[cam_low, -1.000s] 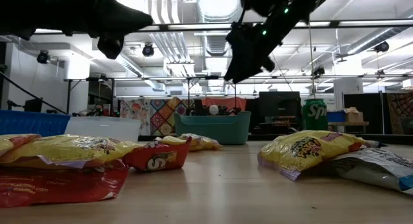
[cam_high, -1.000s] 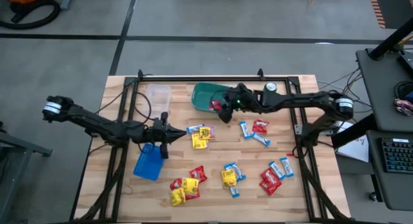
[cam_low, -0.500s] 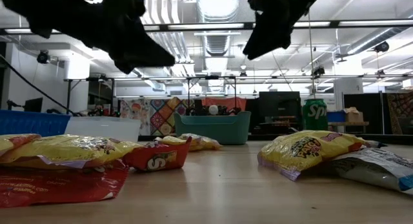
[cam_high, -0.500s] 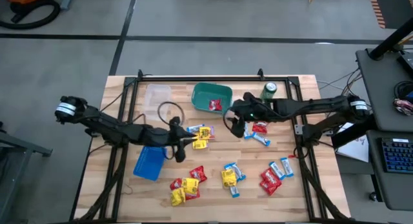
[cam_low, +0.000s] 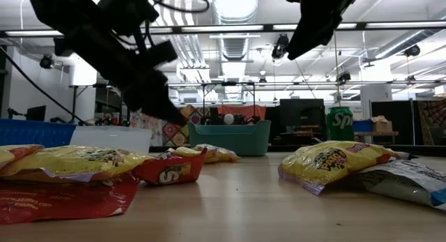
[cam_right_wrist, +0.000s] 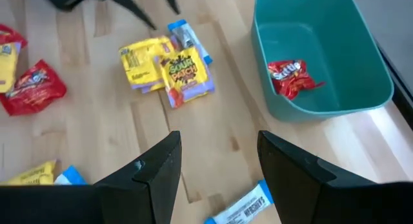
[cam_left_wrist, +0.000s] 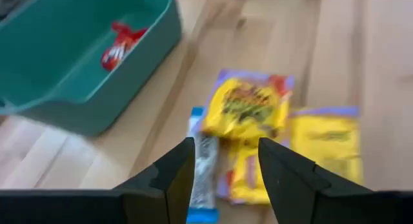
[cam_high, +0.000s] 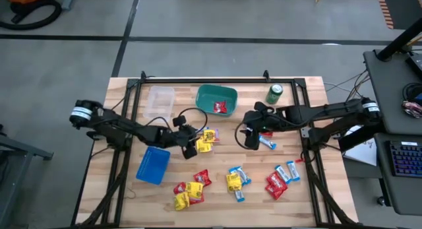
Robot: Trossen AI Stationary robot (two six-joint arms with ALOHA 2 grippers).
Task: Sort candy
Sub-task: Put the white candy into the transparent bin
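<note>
The left gripper [cam_left_wrist: 222, 179] hangs with its jaws parted and nothing between them, just over a small heap of candy — yellow packets [cam_left_wrist: 248, 108] lying on and beside a blue-and-white wrapper [cam_left_wrist: 203, 175] on the wooden worktop [cam_high: 316, 189]. The right gripper [cam_right_wrist: 216, 169] is likewise part open and empty, above bare wood near the middle of the worktop, with another blue-and-white wrapper [cam_right_wrist: 239, 208] lying just beside it. Behind both sits a green bin [cam_high: 216, 96] holding one red packet [cam_right_wrist: 292, 77]; a clear tub [cam_high: 160, 98] stands left of it and a blue tray [cam_high: 152, 165] lies nearer the front. More candy — red, yellow and blue-and-white — is scattered in clusters [cam_high: 191, 189] along the front of the worktop. A green can [cam_high: 274, 93] stands right of the bin.
</note>
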